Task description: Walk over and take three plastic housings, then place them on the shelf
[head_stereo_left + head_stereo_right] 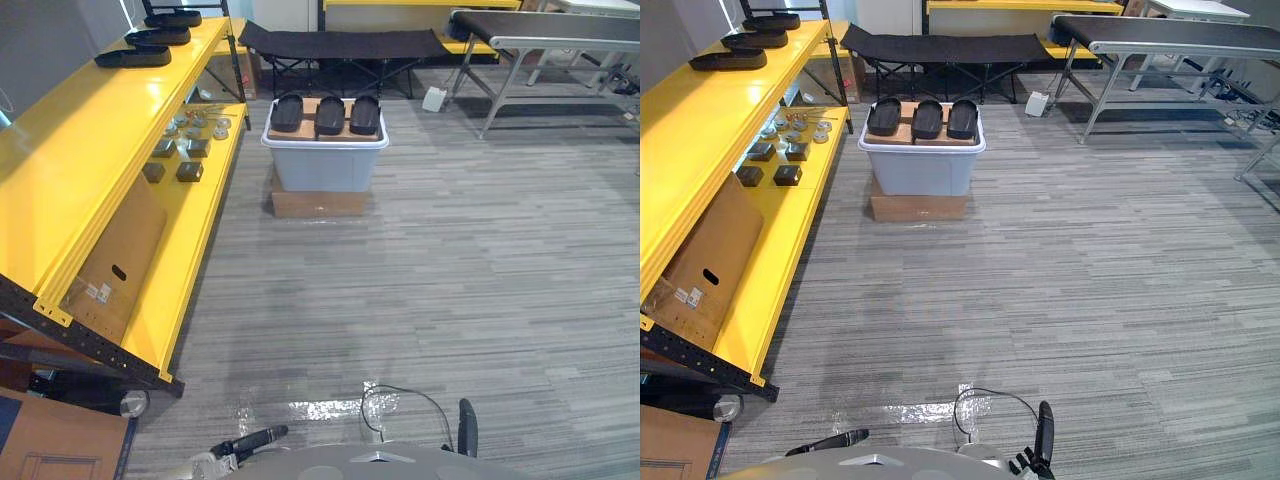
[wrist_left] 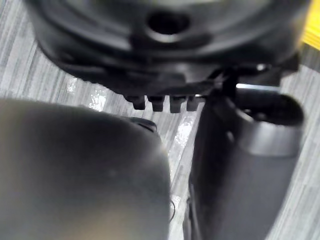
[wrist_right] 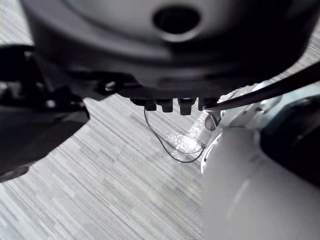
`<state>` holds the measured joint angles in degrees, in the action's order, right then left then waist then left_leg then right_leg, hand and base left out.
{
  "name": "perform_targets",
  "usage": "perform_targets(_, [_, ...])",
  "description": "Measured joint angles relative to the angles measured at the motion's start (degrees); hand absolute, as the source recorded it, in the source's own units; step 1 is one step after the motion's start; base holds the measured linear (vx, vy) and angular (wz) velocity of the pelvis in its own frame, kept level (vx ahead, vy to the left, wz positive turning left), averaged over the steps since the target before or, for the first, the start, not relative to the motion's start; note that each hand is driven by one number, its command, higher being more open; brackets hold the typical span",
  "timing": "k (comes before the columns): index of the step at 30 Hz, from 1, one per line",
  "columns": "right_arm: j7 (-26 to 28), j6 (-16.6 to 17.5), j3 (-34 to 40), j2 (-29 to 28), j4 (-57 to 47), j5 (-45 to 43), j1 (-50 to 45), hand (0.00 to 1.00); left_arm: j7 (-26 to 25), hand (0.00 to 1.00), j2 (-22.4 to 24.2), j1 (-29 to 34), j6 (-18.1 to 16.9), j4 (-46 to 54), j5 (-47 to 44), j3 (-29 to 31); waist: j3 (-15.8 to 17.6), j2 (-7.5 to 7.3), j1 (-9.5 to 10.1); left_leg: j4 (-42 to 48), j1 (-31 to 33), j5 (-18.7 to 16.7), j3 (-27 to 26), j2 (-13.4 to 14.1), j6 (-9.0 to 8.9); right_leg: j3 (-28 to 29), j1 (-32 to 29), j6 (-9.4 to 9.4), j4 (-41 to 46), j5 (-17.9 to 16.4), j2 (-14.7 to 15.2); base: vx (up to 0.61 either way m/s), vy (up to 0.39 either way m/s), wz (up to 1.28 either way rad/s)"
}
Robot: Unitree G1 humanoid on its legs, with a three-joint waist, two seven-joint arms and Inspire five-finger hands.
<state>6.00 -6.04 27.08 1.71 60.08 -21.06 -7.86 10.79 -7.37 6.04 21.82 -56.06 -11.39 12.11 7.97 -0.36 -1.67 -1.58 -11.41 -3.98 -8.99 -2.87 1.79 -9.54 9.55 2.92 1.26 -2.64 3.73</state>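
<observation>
Three black plastic housings [image 1: 287, 112] [image 1: 330, 115] [image 1: 364, 114] lie side by side on a brown board on top of a pale grey bin [image 1: 325, 165], far ahead of me across the floor. The yellow shelf [image 1: 90, 150] runs along the left, and three more black housings [image 1: 133, 57] lie on its top level at the far end. My left hand [image 1: 250, 439] hangs low at the near edge, its fingers [image 2: 155, 103] relaxed and holding nothing. My right hand [image 1: 467, 428] also hangs low and open, fingers [image 3: 172, 105] over bare floor.
The bin stands on a cardboard box [image 1: 318, 203]. Small metal parts [image 1: 190, 135] and a cardboard sheet [image 1: 120, 255] sit on the lower shelf level. A black folding cot [image 1: 340, 45] and a grey table [image 1: 545, 35] stand at the back. Striped grey floor stretches between.
</observation>
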Motion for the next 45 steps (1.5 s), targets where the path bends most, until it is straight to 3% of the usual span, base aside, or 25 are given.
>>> perform_targets(9, [0.03,3.62,-0.72,0.05,-10.15,2.8,2.63,1.0,0.97,1.0,0.71,-1.12,-4.47,7.67,-1.63,-3.27,1.84,-0.79,0.05,-3.09,-0.96,1.93,0.99,-0.36,-0.05,-1.28,0.18,0.04,-0.37,-0.02,0.19,-0.03,-0.011,0.07])
perform_targets(16, [-0.03,3.01,-1.54,0.87,-10.95,2.71,3.71,1.0,2.37,1.0,0.82,-1.5,-4.61,8.31,0.59,-5.59,2.06,-0.95,-0.06,-3.16,-0.76,1.98,0.82,-0.36,-0.07,-1.24,-0.17,0.04,-0.43,-0.02,0.17,-0.01,-0.003,0.0])
perform_targets(22, [-2.32,3.07,-2.92,0.75,-10.86,2.8,3.56,1.0,2.35,1.0,0.8,-0.83,-6.93,6.95,3.06,-5.57,2.09,-0.74,-0.06,-3.14,-1.07,1.95,0.68,-0.34,-0.12,-1.15,0.1,0.04,-0.44,0.0,0.17,-0.01,-0.006,0.0])
perform_targets(34, [-2.12,2.89,-0.37,-0.39,-8.92,-0.07,0.3,1.0,1.4,1.0,1.5,1.04,-7.87,4.87,-0.4,-2.91,1.47,0.04,-0.13,-3.18,-1.15,1.84,-0.22,-0.3,-0.22,-0.33,-0.32,0.07,0.03,-0.01,0.16,-0.03,-0.014,-0.04])
perform_targets(37, [-1.44,3.02,0.57,-1.74,-8.49,-0.05,-0.3,1.0,1.34,1.0,1.78,1.23,-7.76,4.13,-3.67,-1.46,1.93,-0.11,-0.11,-3.35,-1.19,0.79,-0.95,-0.47,0.16,0.69,-4.5,1.31,9.0,-3.37,1.14,-0.03,0.011,-0.16])
perform_targets(38, [-1.4,3.07,0.65,-2.26,-8.48,-0.06,-0.34,1.0,1.38,1.0,1.81,1.19,-7.8,3.67,-3.94,-1.36,2.48,0.15,-0.06,-3.23,-1.71,0.15,-1.01,-0.19,1.07,1.36,-8.39,1.82,17.87,-4.24,1.42,-0.04,0.049,-0.04])
perform_targets(39, [-1.05,3.4,0.57,-3.33,-8.53,-0.1,-1.07,1.0,1.92,1.0,1.82,1.21,-7.82,3.68,-3.75,-0.4,2.85,-0.37,-0.08,-2.46,-1.77,-0.3,-1.15,-0.01,1.56,2.21,-13.03,1.48,27.66,-4.08,2.01,-0.03,0.043,-0.01])
perform_targets(41, [-0.32,4.68,0.51,-4.26,-8.76,-1.16,-2.12,1.0,2.42,1.0,1.96,1.25,-7.8,3.81,-3.7,0.94,3.57,-0.79,-0.34,-0.09,-2.03,-1.88,-1.2,0.35,2.41,3.5,-18.65,-0.31,38.0,-5.18,2.16,0.05,0.028,0.03])
perform_targets(43, [-0.34,5.78,-0.4,-4.16,-8.79,-0.98,-3.29,1.0,2.39,1.0,1.94,1.22,-7.82,4.0,-3.68,1.3,3.7,-0.41,-0.15,2.86,-1.96,-3.99,-1.3,1.88,2.19,1.74,-20.06,-0.65,36.93,-6.7,2.04,0.14,0.038,-0.01])
perform_targets(45, [-0.3,6.62,-1.35,-4.29,-10.12,-0.47,-4.44,1.0,2.07,1.0,1.91,1.07,-7.8,4.51,-3.29,1.29,3.79,-0.25,-0.17,7.08,-1.08,-6.57,-1.37,4.04,0.66,-1.45,-21.06,-0.24,27.66,-6.37,1.68,0.2,0.014,-0.09])
